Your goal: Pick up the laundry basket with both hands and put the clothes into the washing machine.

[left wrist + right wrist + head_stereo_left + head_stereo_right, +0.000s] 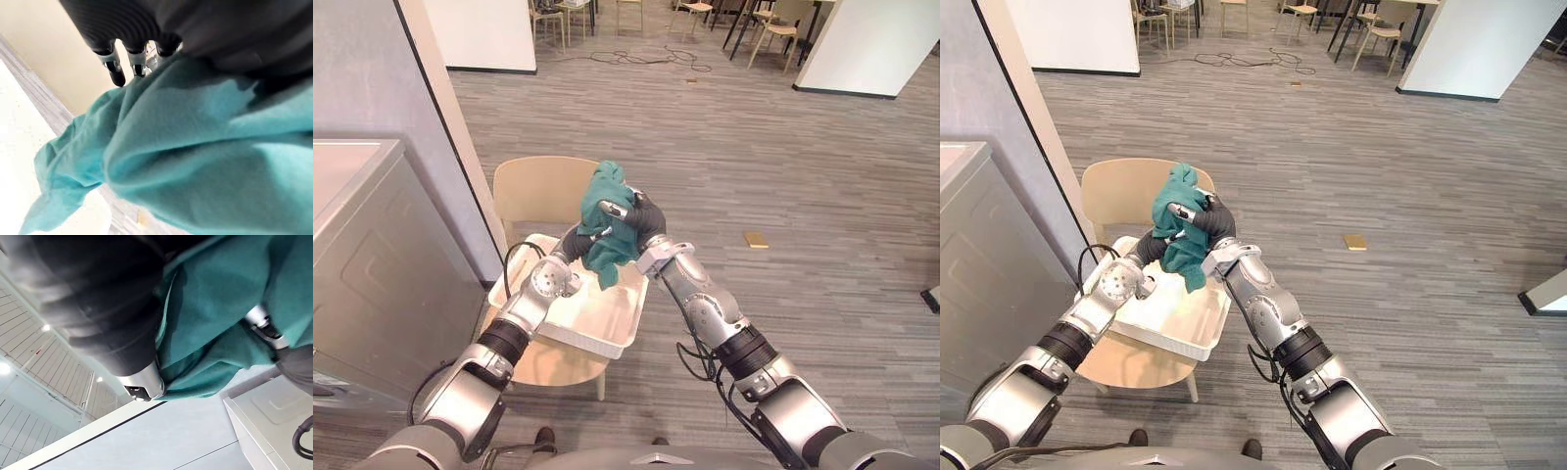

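Teal cloth (604,208) at frame centre, above white laundry basket (615,315) on chair (533,191). Right hand (641,217) curled round it. Left hand (576,242) touching the cloth, grip can't tell.

No text, label, number or sign can be read on anything in view.
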Robot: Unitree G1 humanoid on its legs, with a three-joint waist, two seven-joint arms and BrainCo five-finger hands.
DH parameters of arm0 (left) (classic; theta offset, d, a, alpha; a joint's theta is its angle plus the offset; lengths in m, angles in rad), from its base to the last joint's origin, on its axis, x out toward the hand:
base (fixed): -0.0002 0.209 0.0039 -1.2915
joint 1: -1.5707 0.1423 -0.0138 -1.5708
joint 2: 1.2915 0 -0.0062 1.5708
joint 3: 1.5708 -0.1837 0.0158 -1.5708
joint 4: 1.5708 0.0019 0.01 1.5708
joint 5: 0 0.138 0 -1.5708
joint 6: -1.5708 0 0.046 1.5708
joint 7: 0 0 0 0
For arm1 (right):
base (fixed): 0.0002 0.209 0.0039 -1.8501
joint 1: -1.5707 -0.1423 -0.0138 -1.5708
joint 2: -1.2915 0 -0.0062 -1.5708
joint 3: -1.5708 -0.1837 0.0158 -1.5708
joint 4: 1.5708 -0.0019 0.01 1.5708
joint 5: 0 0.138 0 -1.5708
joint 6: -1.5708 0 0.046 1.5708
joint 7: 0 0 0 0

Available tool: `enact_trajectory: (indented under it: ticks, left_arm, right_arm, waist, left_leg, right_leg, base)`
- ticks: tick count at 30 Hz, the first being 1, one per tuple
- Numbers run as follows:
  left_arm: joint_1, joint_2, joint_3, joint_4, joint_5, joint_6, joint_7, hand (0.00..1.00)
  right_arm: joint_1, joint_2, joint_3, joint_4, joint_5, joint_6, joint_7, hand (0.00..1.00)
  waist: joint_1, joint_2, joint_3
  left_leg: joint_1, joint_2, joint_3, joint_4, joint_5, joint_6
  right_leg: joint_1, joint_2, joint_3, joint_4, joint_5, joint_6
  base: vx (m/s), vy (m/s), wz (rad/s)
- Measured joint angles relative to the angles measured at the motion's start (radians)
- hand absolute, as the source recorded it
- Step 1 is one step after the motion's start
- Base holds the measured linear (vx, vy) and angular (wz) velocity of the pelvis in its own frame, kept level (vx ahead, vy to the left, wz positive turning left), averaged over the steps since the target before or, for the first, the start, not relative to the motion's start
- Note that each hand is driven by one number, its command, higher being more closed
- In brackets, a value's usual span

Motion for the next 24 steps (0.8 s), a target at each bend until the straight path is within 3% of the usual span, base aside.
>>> enact_trajectory:
  ticks: [1,8,12,18,24]
  left_arm:
    - [-0.004,-0.012,0.0,0.025,0.004,0.013,0.0,1.0]
    - [-0.021,-0.034,0.006,0.028,0.009,0.012,0.04,1.0]
    - [-0.022,-0.059,0.031,0.012,-0.095,-0.017,0.105,1.0]
    - [-0.022,-0.078,0.042,-0.057,-0.26,-0.035,0.125,1.0]
    - [-0.021,-0.083,0.047,-0.066,-0.271,-0.044,0.119,1.0]
  right_arm:
    - [0.0,0.015,0.001,0.0,0.0,0.0,0.0,1.0]
    - [-0.026,0.031,-0.003,0.0,0.0,0.0,0.0,1.0]
    - [-0.062,0.039,-0.009,0.0,0.0,-0.008,-0.001,1.0]
    - [-0.063,0.049,-0.037,-0.034,0.0,-0.029,-0.002,1.0]
    - [-0.063,0.045,-0.05,-0.034,-0.002,-0.032,-0.005,1.0]
  waist:
    - [0.0,0.0,0.0]
    - [0.002,-0.004,0.007]
    - [0.002,-0.003,0.014]
    - [0.003,-0.004,0.035]
    - [0.002,-0.004,0.036]
  left_leg:
    - [0.0,0.002,0.0,0.0,0.0,-0.003]
    - [-0.003,0.002,-0.001,0.0,0.0,-0.003]
    - [-0.003,0.002,-0.002,0.0,-0.005,0.002]
    - [-0.003,0.002,-0.002,0.0,-0.006,0.002]
    - [-0.003,0.002,-0.001,0.0,-0.005,-0.002]
  right_leg:
    - [0.0,0.002,-0.001,0.0,0.0,0.0]
    - [-0.001,0.002,-0.002,0.0,0.0,0.0]
    - [-0.001,0.001,-0.002,0.0,-0.001,0.0]
    - [-0.001,0.001,-0.002,0.0,-0.002,0.0]
    - [-0.001,0.001,-0.003,0.0,-0.003,0.001]
  base:
    - [0.0,0.0,0.0]
    - [0.0,0.0,0.0]
    - [0.0,0.0,0.0]
    - [0.0,0.0,0.0]
    - [0.0,0.0,0.0]
